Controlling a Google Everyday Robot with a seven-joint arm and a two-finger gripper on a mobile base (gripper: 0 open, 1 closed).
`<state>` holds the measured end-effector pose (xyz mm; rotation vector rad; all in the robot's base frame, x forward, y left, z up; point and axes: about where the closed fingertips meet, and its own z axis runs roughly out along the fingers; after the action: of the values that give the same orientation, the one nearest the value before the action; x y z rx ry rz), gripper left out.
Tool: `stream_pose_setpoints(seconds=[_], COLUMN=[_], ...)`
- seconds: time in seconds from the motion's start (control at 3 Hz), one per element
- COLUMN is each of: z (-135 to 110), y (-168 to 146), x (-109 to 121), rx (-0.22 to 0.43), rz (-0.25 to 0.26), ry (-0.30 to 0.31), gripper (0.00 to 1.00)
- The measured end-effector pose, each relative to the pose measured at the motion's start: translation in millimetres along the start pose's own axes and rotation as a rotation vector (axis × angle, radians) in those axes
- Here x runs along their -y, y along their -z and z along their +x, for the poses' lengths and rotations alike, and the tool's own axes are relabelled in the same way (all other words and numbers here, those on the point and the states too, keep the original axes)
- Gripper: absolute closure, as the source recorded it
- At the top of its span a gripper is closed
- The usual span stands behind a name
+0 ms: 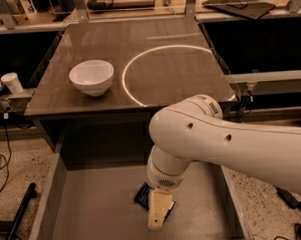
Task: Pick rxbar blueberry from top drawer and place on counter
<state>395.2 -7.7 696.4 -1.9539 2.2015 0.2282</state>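
Observation:
The rxbar blueberry (142, 196) is a small dark navy wrapper lying flat on the bottom of the open top drawer (94, 214), right of the middle. My gripper (158, 216) hangs from the white arm (232, 148) straight down into the drawer. Its pale finger (158, 209) sits over the right part of the bar and hides it. The glossy brown counter (162, 51) with its bright ring reflection lies beyond the drawer.
A white bowl (91, 77) stands on the counter's left side. A white cup (11, 82) sits on a ledge at far left. Speckled floor with cables and a black bar (14, 218) flanks the drawer on both sides.

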Motion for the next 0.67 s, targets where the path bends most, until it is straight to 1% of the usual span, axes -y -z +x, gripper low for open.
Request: stream_pose_setpoints(seconds=[0.33,0.67], z=[4,17], y=[-5,-16], x=[1,4], rx=[-0.018,-0.094], rz=[0.001,0.004], ry=[-0.012,-0.037], gripper=[0.00,0.00])
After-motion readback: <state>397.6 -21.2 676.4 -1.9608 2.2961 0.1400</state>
